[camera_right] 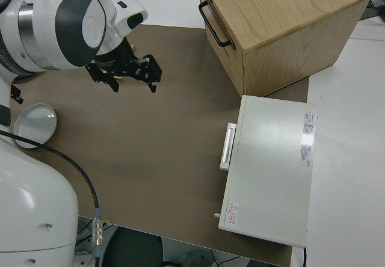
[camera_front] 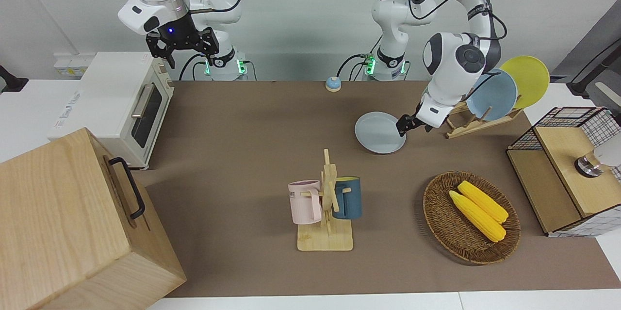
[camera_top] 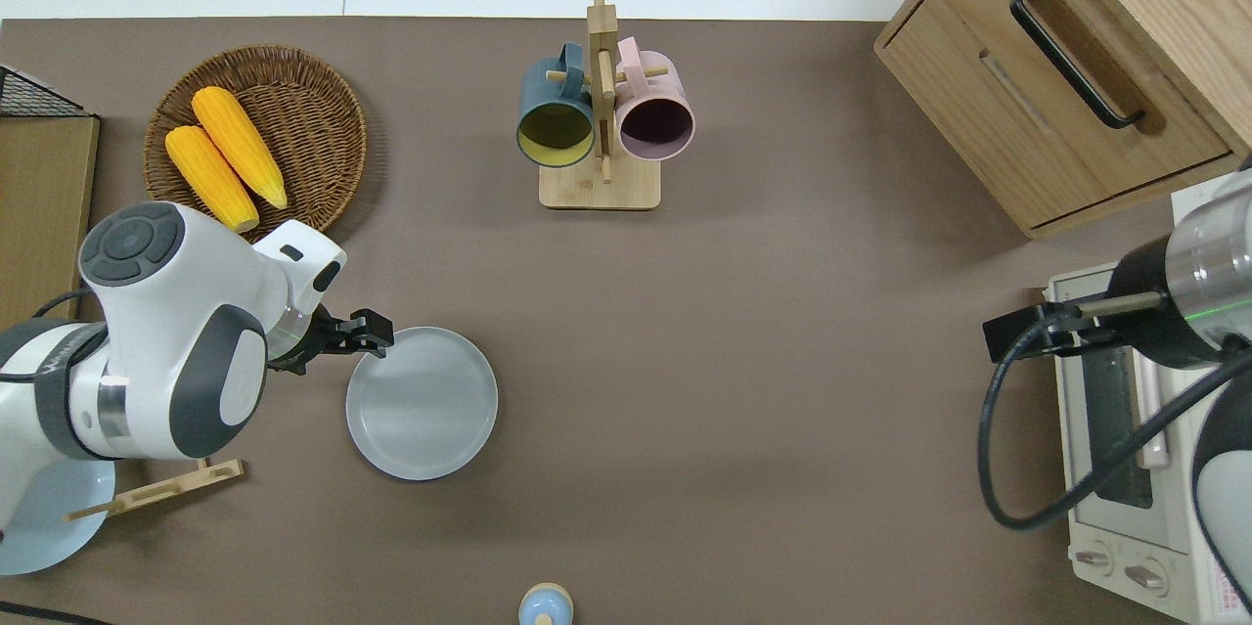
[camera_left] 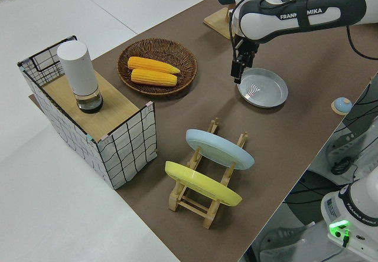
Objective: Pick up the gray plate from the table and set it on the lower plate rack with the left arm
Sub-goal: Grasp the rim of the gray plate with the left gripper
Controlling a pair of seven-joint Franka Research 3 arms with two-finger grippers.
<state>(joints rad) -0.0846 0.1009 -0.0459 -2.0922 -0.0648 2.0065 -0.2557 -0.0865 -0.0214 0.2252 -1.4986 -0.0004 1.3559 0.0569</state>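
Note:
The gray plate lies flat on the brown mat; it also shows in the overhead view and the left side view. My left gripper is open and empty. It is low over the plate's rim on the side toward the left arm's end of the table, as the overhead view and the left side view also show. The light-wood plate rack holds a blue plate and a yellow plate; its lower slots are free. My right arm is parked with its gripper open.
A mug stand with two cups and a wicker basket with corn stand farther from the robots than the plate. A wire-and-wood box, a toaster oven, a wooden cabinet and a small bell are also here.

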